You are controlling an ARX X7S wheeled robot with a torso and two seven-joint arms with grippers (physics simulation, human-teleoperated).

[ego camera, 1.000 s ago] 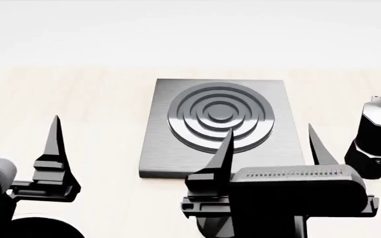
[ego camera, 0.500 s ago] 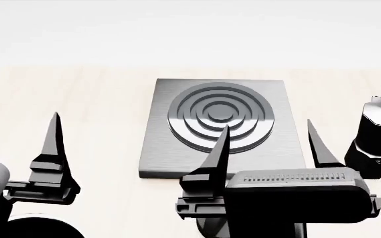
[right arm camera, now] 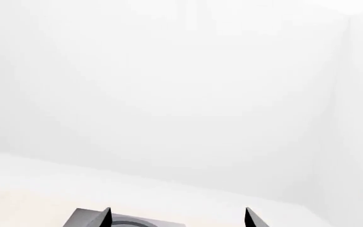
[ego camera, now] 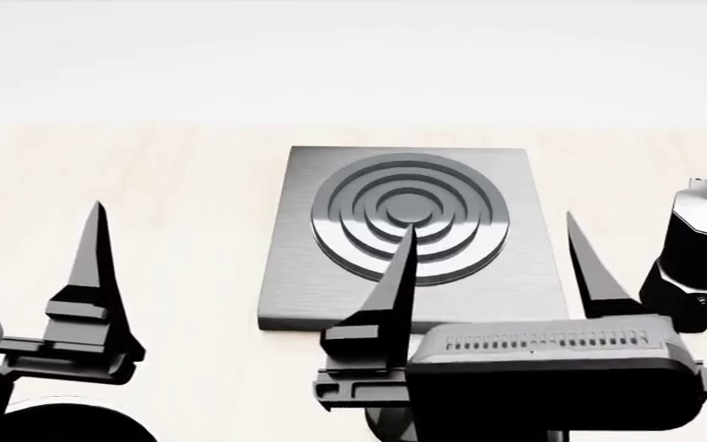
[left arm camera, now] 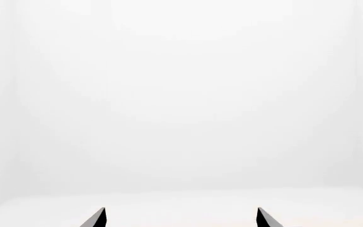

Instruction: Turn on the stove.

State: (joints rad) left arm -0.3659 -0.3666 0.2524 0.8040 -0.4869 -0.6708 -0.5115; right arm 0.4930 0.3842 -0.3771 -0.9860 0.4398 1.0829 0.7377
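The stove (ego camera: 305, 276) is a flat square grey hotplate with a dark ring burner (ego camera: 407, 198), in the middle of the pale wooden table in the head view. Its far edge also shows in the right wrist view (right arm camera: 83, 218). Its knob is hidden, with my right gripper covering the stove's near edge. My right gripper (ego camera: 489, 221) is open and empty above that near edge, fingertips wide apart (right arm camera: 178, 210). My left gripper (left arm camera: 181, 210) is open and empty, to the left of the stove. Only one of its fingers (ego camera: 89, 276) shows in the head view.
A black moka pot (ego camera: 698, 253) stands on the table just right of the stove, close to my right gripper's outer finger (ego camera: 589, 272). A dark round shape (ego camera: 71, 419) sits at the near left, under my left arm. A white wall lies behind the table (ego camera: 144, 184).
Both grippers have moved a little forward and to the left in the head view. The right fingertips now reach further over the stove. Both stay open.
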